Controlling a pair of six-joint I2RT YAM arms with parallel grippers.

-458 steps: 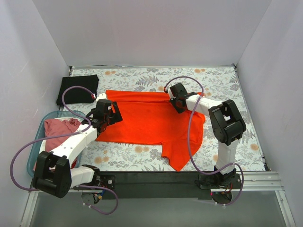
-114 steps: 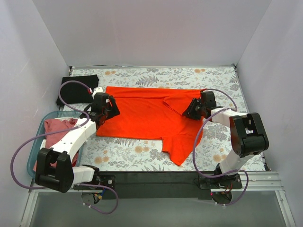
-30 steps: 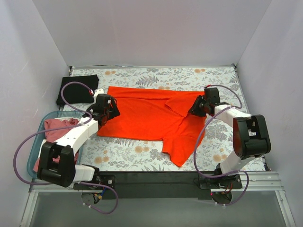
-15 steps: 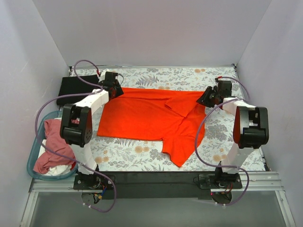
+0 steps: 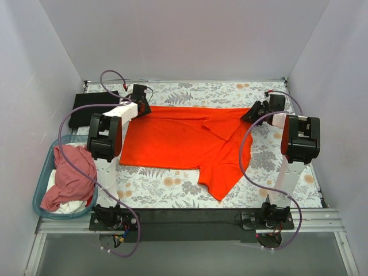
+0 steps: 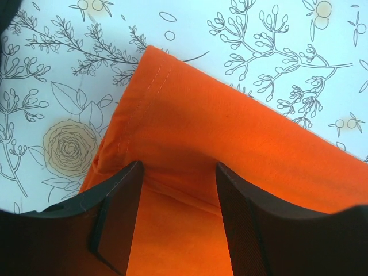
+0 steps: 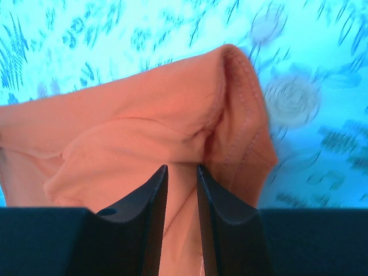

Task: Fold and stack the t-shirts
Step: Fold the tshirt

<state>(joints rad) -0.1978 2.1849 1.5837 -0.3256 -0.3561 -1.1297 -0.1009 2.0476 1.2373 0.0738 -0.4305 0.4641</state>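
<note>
— What's in the basket (image 5: 38, 198)?

— A pink shirt (image 5: 72, 172) heaped on top, with a white shirt (image 5: 70, 206) showing from under it. The basket sits well back from the left gripper (image 5: 141, 108), down beside that arm's base.

— And the shirt they're working on?

— The orange shirt (image 5: 178, 138) lies spread across the table (image 5: 190, 92), reaching from one set of fingers to the other. One sleeve trails back toward the bases. A flap is folded over the body just inside the right fingers.

— Is the left gripper (image 6: 178, 169) holding it?

— I can't tell. Its fingers stand apart, one on each side of a ridge of cloth at the far corner of the orange shirt (image 6: 218, 126). The stitched hem runs out just beyond the tips. Whether the cloth is pinched doesn't show.

— The right gripper (image 5: 250, 117)?

— That one has it. The fingers of the right gripper (image 7: 181, 169) are nearly together, nipping a bunched bit of the orange shirt (image 7: 132, 132). The cloth rises off the table there, and a stitched edge curls over just past the tips.

— How are the arms set?

— Both are stretched far out from their bases, elbows up about midway. The forearms angle inward to the shirt's two far corners, wrists low over the table.

— Anything else near the fingers?

— A black shirt (image 5: 86, 115) lies folded just outside the left fingers, on the side away from the orange one.
</note>
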